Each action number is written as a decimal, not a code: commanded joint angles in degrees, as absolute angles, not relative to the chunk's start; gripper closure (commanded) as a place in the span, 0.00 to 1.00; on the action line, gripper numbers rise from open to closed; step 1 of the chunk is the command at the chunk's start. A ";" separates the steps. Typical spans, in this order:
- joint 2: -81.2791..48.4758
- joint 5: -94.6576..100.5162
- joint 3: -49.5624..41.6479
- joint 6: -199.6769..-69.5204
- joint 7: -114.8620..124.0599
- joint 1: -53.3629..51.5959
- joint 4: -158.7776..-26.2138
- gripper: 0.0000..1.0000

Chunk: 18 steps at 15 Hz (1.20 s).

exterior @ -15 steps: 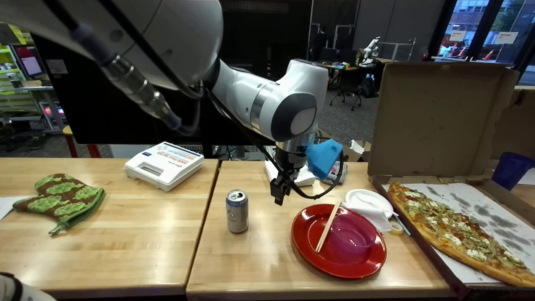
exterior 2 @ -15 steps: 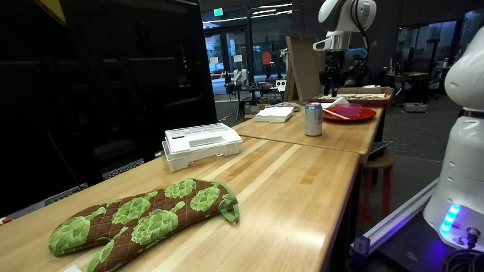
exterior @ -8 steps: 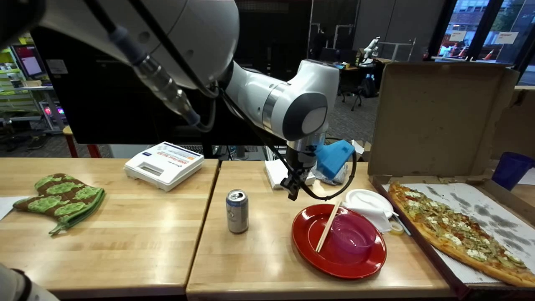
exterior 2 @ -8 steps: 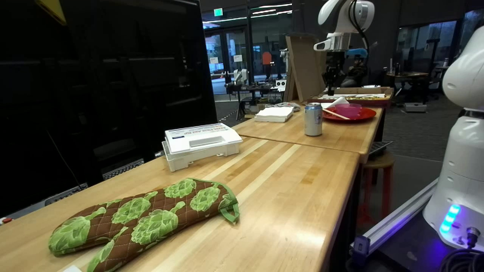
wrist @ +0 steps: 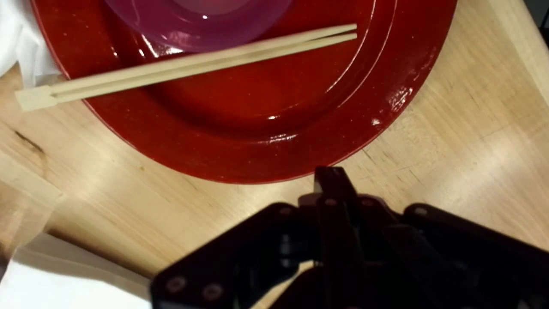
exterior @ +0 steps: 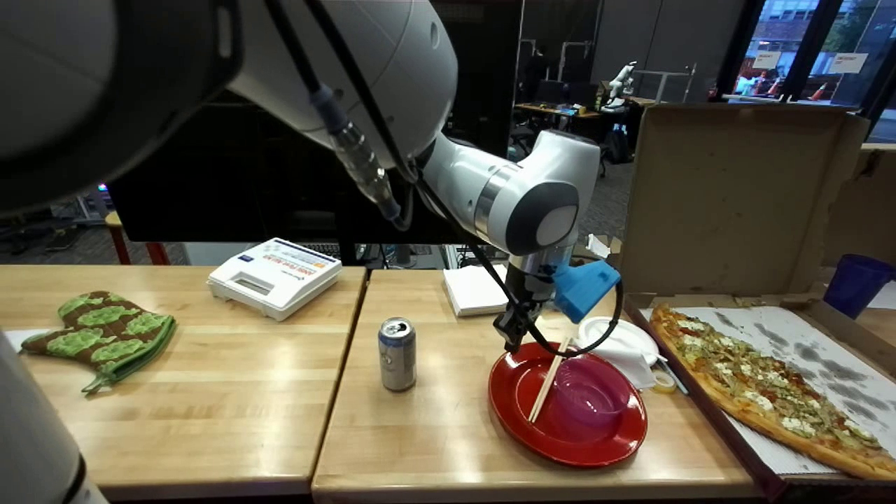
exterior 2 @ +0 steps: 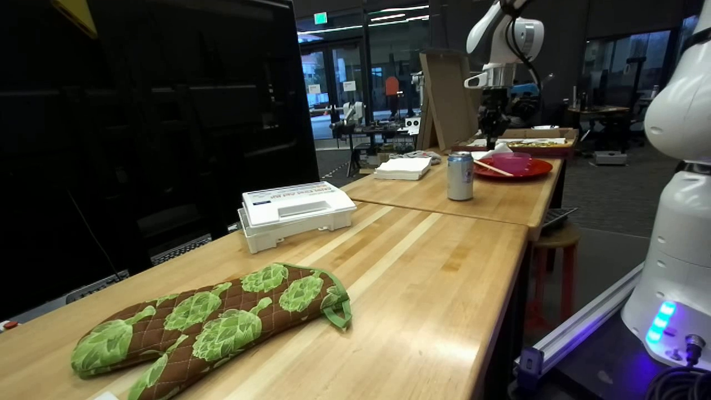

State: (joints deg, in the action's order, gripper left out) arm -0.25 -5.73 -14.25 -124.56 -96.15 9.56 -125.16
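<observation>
While the tool (wrist: 331, 178) hangs near, the plate (wrist: 214, 150) lies lower.

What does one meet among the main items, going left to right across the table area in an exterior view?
Brown-and-green oven mitt → white case → silver can → red plate → pizza.

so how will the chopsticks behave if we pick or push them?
The chopsticks are probably stiff and light: thin, straight, wood-looking. Joined at one end, they'd likely move as one piece rather than roll apart. They may slide or pivot easily when pushed, since the red plate looks glossy and the joined end overhangs its rim.
</observation>
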 commanded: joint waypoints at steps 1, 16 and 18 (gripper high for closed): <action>-5.23 -8.22 -13.52 -124.31 -96.16 11.21 -122.34 1.00; -9.94 -8.23 -11.77 -122.62 -94.29 13.75 -117.10 1.00; -9.52 -8.81 -11.94 -123.19 -95.00 14.42 -118.02 0.74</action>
State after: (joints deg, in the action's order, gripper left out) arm -9.82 -7.41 -12.77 -123.49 -94.71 12.51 -118.02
